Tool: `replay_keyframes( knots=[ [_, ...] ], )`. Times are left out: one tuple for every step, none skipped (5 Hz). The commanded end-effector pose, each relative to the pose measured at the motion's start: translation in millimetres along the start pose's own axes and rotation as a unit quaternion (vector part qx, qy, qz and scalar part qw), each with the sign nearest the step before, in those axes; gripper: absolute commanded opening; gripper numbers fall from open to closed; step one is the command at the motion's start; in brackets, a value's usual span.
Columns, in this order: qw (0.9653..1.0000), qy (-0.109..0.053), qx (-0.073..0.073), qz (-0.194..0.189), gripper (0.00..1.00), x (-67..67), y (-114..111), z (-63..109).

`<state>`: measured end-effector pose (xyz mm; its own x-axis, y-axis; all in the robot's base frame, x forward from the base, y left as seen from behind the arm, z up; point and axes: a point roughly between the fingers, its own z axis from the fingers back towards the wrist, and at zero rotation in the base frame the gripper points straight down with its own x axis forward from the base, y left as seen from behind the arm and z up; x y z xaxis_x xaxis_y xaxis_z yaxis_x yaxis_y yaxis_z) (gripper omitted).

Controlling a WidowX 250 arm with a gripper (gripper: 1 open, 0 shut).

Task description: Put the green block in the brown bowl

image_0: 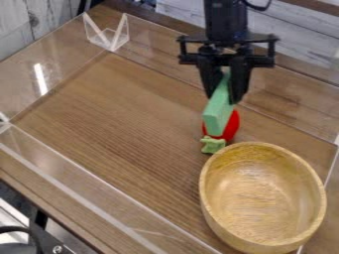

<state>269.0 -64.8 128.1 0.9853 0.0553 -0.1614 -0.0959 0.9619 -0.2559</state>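
Above the strawberry toy, the tool pinches the green block, hanging near-upright, lower end tilted left.

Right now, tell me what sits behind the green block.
The green block hangs tilted from the gripper. Behind it in this view is the red strawberry toy; its right edge and its green leaves below show, while the block covers most of its left side.

My black tool carries a light-green block. Behind it shows a red strawberry toy with green leaves. The bowl is light-brown with grain, the desk darker striped brown.
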Motion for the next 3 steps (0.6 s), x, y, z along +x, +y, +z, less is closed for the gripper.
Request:
replay_keyframes(
  knots=[
    [0.9993,-0.030,-0.004,-0.021,0.00,-16.5,-26.5,6.5],
    [0.9993,-0.035,-0.004,-0.011,0.00,-34.9,-40.1,-4.3],
    [0.9992,-0.040,-0.002,-0.003,0.00,-48.3,-50.8,-19.0]
  ],
)
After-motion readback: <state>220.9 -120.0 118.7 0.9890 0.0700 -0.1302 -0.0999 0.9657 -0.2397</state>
